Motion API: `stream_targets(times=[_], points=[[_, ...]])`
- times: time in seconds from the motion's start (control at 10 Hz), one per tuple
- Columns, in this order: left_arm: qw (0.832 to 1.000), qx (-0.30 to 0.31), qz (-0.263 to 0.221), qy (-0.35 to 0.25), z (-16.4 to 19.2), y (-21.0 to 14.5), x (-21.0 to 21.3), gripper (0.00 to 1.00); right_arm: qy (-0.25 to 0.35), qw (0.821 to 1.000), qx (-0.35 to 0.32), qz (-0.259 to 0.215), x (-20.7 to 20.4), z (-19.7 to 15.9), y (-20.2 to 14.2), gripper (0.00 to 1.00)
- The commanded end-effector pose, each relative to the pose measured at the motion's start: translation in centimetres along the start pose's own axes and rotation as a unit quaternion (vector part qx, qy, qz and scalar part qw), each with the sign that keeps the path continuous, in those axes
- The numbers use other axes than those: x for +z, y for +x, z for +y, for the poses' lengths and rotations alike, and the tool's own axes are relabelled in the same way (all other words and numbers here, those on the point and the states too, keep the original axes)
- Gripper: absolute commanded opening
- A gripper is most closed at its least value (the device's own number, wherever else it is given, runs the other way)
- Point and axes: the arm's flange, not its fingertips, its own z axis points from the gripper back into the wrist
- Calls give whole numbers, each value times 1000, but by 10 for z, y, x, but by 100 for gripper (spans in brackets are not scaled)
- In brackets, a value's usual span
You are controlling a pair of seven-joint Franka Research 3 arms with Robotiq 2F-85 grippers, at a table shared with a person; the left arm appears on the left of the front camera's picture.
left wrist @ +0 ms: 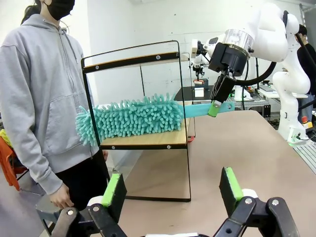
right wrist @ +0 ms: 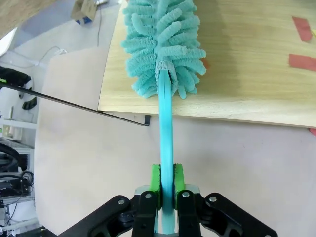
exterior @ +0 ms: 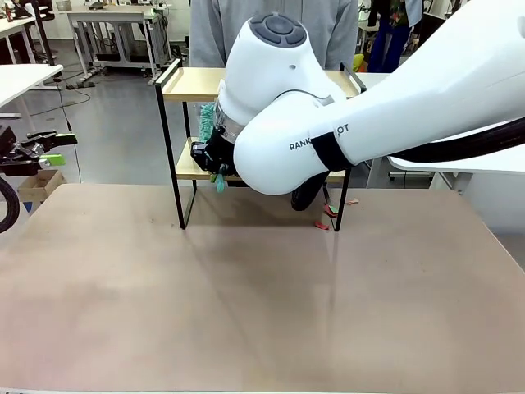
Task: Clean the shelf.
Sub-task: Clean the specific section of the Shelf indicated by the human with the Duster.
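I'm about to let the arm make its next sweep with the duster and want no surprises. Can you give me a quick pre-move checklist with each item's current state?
1. Right gripper shut on the duster handle: ok.
2. Duster head lying on the lower board of the shelf: ok.
3. Left gripper open, apart from the shelf: ok.
4. Person standing close beside the shelf: not ok.
5. Dust left on the board: cannot tell.
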Motion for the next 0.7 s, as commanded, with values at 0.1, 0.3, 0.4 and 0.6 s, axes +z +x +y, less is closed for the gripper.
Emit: stream_targets(times=[0.1, 0.3, 0.4, 0.6], points=[[1000, -7, 2, 0, -2, 3, 0, 100, -22, 1000, -16, 0, 6, 7, 1, 13], [1000, -7, 2, 0, -2, 3, 0, 100, -32, 999, -28, 11, 21, -6, -1, 13], [1000, -7, 2, 0, -2, 3, 0, 100, -37, 998, -39, 23, 32, -21, -3, 13], [1000, -7, 2, 0, -2, 3, 0, 100, -55, 996, -58, 34, 54, -51, -6, 13]])
